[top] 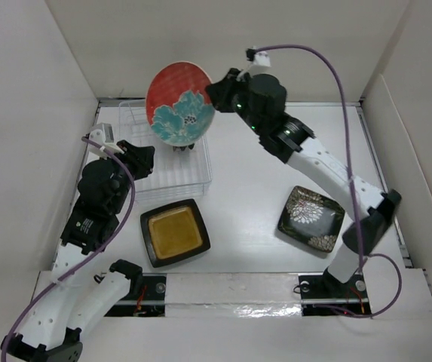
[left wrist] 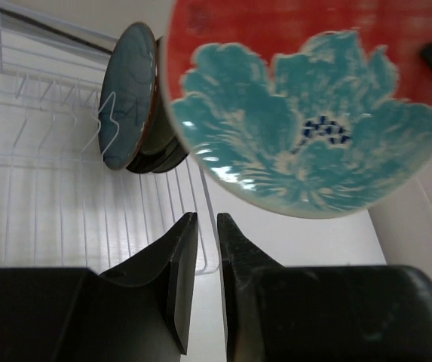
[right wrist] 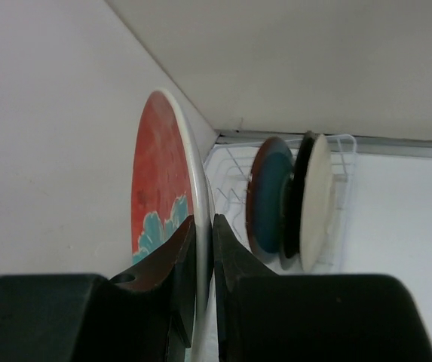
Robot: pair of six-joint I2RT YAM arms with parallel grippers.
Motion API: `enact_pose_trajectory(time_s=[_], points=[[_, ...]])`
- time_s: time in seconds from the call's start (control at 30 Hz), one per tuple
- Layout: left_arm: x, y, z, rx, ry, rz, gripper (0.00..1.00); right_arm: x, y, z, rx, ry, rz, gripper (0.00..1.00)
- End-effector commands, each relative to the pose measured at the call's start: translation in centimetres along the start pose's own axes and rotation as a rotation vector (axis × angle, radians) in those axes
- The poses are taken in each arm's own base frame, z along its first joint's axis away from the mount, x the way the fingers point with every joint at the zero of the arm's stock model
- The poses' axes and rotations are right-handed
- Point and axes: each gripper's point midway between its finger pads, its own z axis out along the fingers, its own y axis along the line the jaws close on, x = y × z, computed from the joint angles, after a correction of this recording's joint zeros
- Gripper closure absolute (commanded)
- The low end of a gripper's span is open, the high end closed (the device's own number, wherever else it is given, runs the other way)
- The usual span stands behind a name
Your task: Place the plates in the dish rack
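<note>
Clamped on the right-hand rim of the red-patterned plate (right wrist: 159, 181) is the right pincer (right wrist: 204, 226), its dark fingers pressed to both faces of the thin white edge. The plate is held upright in the air over the rear right part of the dish rack (top: 172, 175), clear of the wires, with its glossy face and large teal flower turned toward the arms. Little room is left behind it, where the white back wall (top: 314, 38) stands close.

The left pincer (left wrist: 206, 226) is seen high over the rack's left side, its jaws slightly apart with only a thin slit between them and nothing held. The white left wall (top: 27, 113) runs just beside that arm.

The rack is made of thin white wire, a rectangular basket with upright dividers. At its back three round plates are stood on edge, close together: a teal plate (left wrist: 125, 98), a black plate (right wrist: 295, 204) and a cream plate (right wrist: 320, 196). The slots toward the near side are left open.

On the pale tabletop (top: 253, 196) a square dark-brown plate with an amber centre (top: 174, 232) is laid flat just in front of the rack's near edge. A square black floral plate (top: 311, 220) is laid flat well to the right, beside the right arm.
</note>
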Motion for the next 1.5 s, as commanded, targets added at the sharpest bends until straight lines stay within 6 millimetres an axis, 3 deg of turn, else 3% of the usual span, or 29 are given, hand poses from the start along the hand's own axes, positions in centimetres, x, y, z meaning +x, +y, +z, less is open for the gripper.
enact_pose_trajectory(time_s=[0.0, 0.03, 0.07, 0.1, 0.17, 0.2, 0.3, 0.37, 0.43, 0.47, 0.5, 0.57, 0.7, 0.77, 0.93, 1.17, 1.3, 1.33, 1.37, 1.47], points=[[-5.0, -1.8, -1.8, 0.036, -0.145, -0.039, 0.85, -5.4, 3.2, 2.4, 0.058, -0.188, 0.064, 1.0], [-5.4, -2.0, -2.0, 0.041, -0.154, -0.044, 0.85, -8.6, 4.7, 2.3, 0.039, -0.256, 0.1, 1.0], [-5.9, -2.3, -2.2, 0.051, -0.166, -0.052, 0.85, -8.3, 5.1, 3.1, 0.045, -0.258, 0.118, 1.0], [-6.2, -2.6, -2.4, 0.063, -0.177, -0.063, 0.85, -6.0, 4.7, 5.1, 0.083, -0.243, 0.134, 1.0], [-6.7, -2.8, -2.7, 0.072, -0.19, -0.071, 0.85, -6.9, 5.6, 6.0, 0.079, -0.291, 0.176, 1.0], [-7.2, -2.7, -3.1, 0.065, -0.209, -0.075, 0.85, -3.7, 6.4, 7.6, 0.089, -0.256, 0.162, 1.0], [-8.6, -2.2, -4.7, 0.047, -0.273, -0.09, 0.85, -3.5, 6.8, 8.4, 0.143, -0.325, 0.149, 1.0], [-8.7, -2.7, -5.6, 0.083, -0.292, -0.097, 0.85, -0.9, 6.9, 9.6, 0.173, -0.328, 0.128, 1.0], [-9.7, -3.3, -7.0, 0.122, -0.345, -0.109, 0.84, -0.4, 6.9, 10.0, 0.198, -0.369, 0.109, 1.0], [-10.2, -3.4, -7.3, 0.126, -0.359, -0.106, 0.84, 1.7, 6.8, 10.8, 0.214, -0.349, 0.075, 1.0], [-10.0, -3.5, -7.3, 0.127, -0.348, -0.102, 0.84, 0.3, 6.7, 10.6, 0.232, -0.4, 0.062, 1.0], [-9.5, -3.8, -7.1, 0.141, -0.327, -0.093, 0.83, 2.1, 7.1, 10.9, 0.252, -0.398, 0.008, 1.0], [-7.4, -4.4, -6.1, 0.183, -0.261, -0.083, 0.83, 2.1, 5.5, 10.9, 0.333, -0.437, -0.128, 1.0], [-6.4, -4.2, -5.6, 0.18, -0.236, -0.079, 0.83, 3.1, 4.7, 11.2, 0.367, -0.421, -0.182, 1.0], [-6.0, -4.9, -5.3, 0.2, -0.213, -0.066, 0.83, 4.4, 3.6, 11.0, 0.455, -0.432, -0.348, 1.0], [-4.9, -4.4, -4.5, 0.18, -0.189, -0.047, 0.83, 2.6, 2.9, 10.3, 0.502, -0.482, -0.406, 1.0], [-5.5, -4.6, -5.0, 0.188, -0.206, -0.059, 0.83, 4.8, 2.6, 11.5, 0.482, -0.447, -0.514, 1.0], [-5.6, -4.6, -5.1, 0.188, -0.21, -0.06, 0.83, 4.6, 2.8, 11.5, 0.477, -0.456, -0.523, 1.0], [-5.7, -4.5, -5.2, 0.186, -0.212, -0.059, 0.83, 6.0, 2.4, 12.2, 0.475, -0.439, -0.56, 1.0], [-5.8, -4.4, -5.5, 0.184, -0.221, -0.062, 0.83, 6.2, 2.3, 12.4, 0.48, -0.445, -0.652, 1.0]])
